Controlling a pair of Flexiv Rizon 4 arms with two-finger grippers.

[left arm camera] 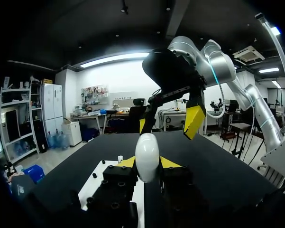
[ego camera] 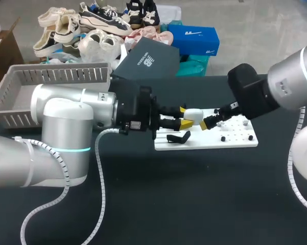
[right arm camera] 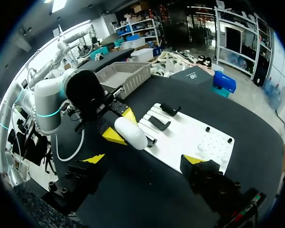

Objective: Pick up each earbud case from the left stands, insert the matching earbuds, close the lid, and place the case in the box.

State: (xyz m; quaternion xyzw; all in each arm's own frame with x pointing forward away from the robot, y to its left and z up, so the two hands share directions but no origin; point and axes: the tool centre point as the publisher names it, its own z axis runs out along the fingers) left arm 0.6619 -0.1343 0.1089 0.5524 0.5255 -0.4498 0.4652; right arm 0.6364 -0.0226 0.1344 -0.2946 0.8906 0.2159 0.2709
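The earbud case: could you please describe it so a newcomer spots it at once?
Find the white board on the black table. Above its left half, the left pincer grips the earbud case. It is the only smooth white oval; the stands below are black.

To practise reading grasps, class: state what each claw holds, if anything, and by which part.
The left claw pinches the white earbud case by two opposite sides near one end; the right claw holds nothing.
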